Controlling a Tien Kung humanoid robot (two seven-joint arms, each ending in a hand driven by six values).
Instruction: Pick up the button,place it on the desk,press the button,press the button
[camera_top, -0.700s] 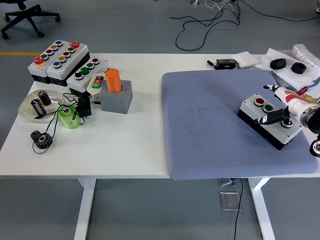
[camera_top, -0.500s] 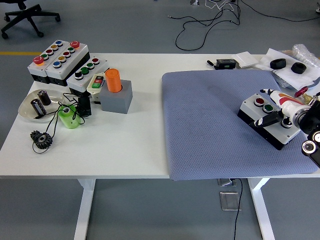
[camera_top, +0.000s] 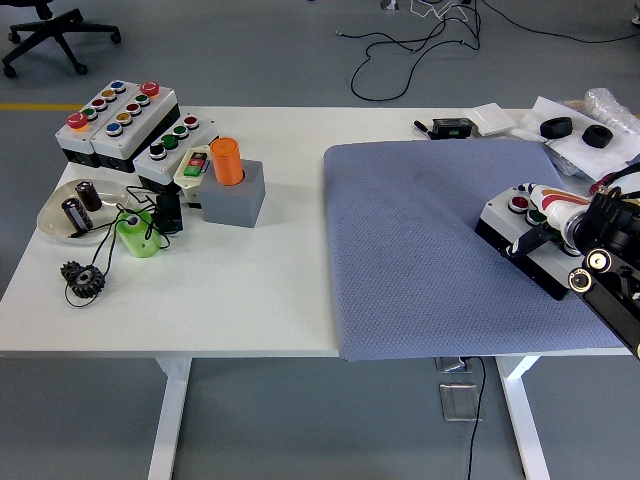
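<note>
We saw the white table (camera_top: 270, 290) with a large grey mat (camera_top: 420, 250) covering its right half, and we took the mat as our landmark. Most of the mat lay bare, so the widest open room ran from its left edge across its middle. Left of the mat, a strip of bare tabletop ran down to the table's near edge. Past the mat's far right corner lay papers with two black rings (camera_top: 578, 131); just beyond its far edge sat a small black device (camera_top: 450, 127).

Well left of the mat stood the cluster: multi-button control boxes (camera_top: 115, 120), a grey block carrying an orange cylinder (camera_top: 227, 160), a clear dish (camera_top: 70, 210), a green piece (camera_top: 136, 232) and a black gear (camera_top: 83, 277).

The button box (camera_top: 520, 235), white on top with a black base, rested tilted on the mat close to its right edge, its red button visible. The right hand (camera_top: 565, 225) sat over the box's right part; we could not tell how its fingers were set.

Compared with half a second before, the arm had moved further in over the box, hiding more of its top.
</note>
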